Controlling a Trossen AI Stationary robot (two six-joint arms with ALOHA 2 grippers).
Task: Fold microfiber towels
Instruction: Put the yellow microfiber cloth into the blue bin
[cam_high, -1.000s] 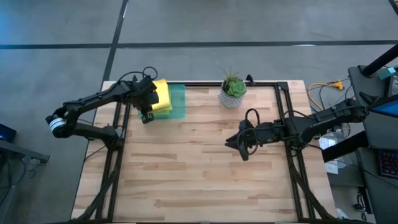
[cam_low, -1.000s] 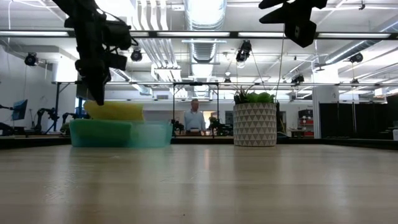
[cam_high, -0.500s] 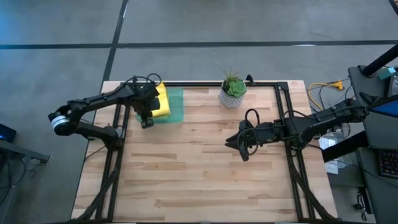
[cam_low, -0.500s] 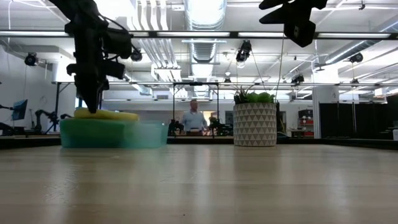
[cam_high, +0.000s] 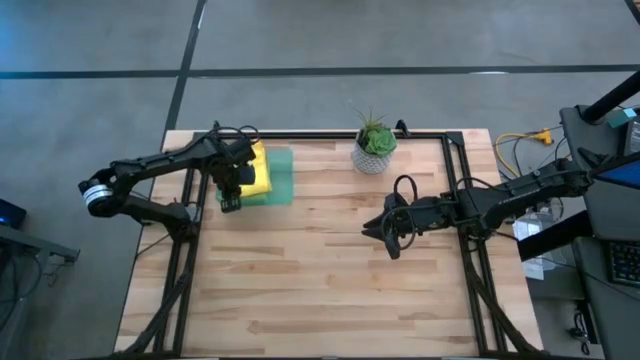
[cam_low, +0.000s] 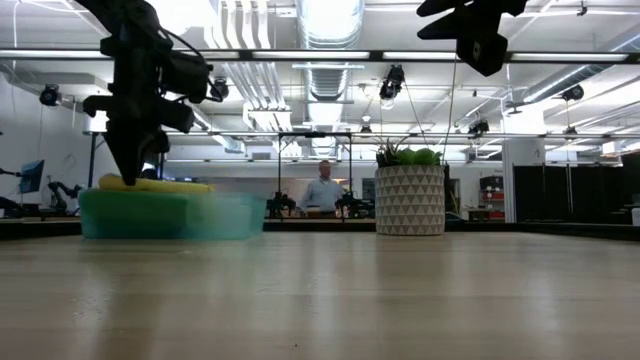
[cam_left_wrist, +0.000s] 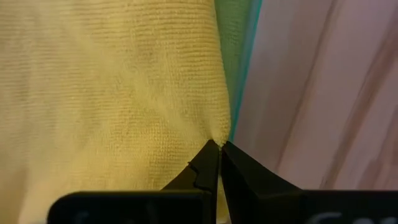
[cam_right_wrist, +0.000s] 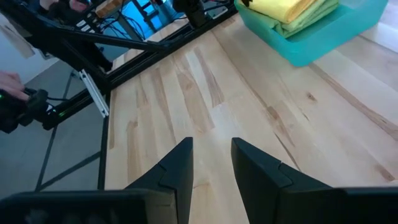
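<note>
Since the left gripper has its fingers pinched tight on the yellow towel's edge, the lowering should go slowly so the towel settles into the tray at the worktop's far left corner. Over mid-worktop, the right gripper waits, fingers partly spread, holding nothing.

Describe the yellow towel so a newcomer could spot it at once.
On the wooden table, go to the far left corner, where a see-through green tray sits. The yellow towel lies topmost in it, pinched at its edge by the left gripper; it is the only yellow cloth.
</note>
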